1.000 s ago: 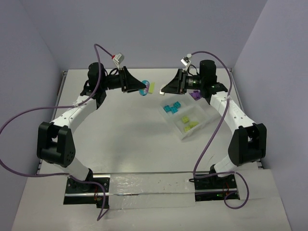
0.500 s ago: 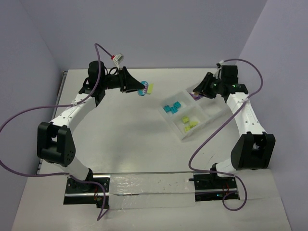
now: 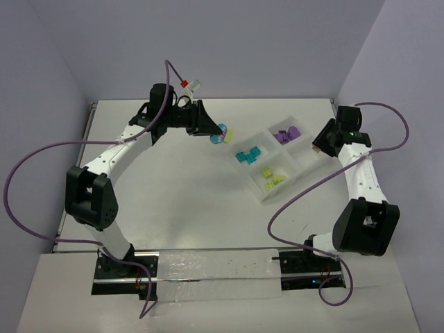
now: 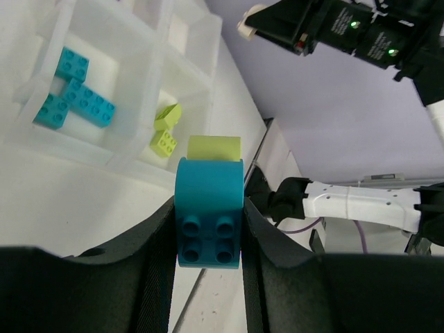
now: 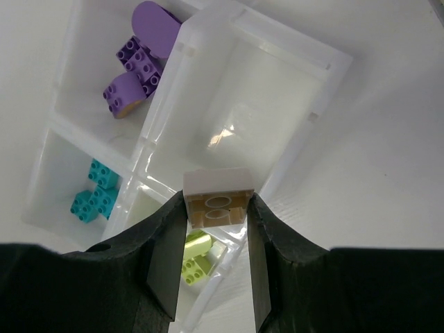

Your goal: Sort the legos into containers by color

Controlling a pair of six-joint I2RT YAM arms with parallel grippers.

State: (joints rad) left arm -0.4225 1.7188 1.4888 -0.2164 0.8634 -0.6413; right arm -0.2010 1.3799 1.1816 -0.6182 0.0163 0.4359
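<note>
My left gripper [image 3: 214,132] is shut on a cyan brick [image 4: 208,198] with a lime green brick [image 4: 214,148] stuck on its far end, held above the table left of the clear tray [image 3: 306,155]. My right gripper [image 3: 318,146] is shut on a pale brick [image 5: 216,182] with a hollow tan underside, above the tray's empty compartment [image 5: 243,104]. Purple bricks [image 3: 285,134], cyan bricks [image 3: 248,155] and lime bricks [image 3: 271,177] each lie in their own compartment. They also show in the right wrist view: purple [image 5: 139,62], cyan [image 5: 94,198], lime [image 5: 195,260].
The tray lies slanted at the right middle of the white table [image 3: 173,194]. Purple cables loop from both arms over the table's sides. Grey walls close the back and both sides.
My right arm has swung away from the left gripper to the right and now sits over the tray's right end. My left gripper has moved right, toward the tray, with its brick pair.
</note>
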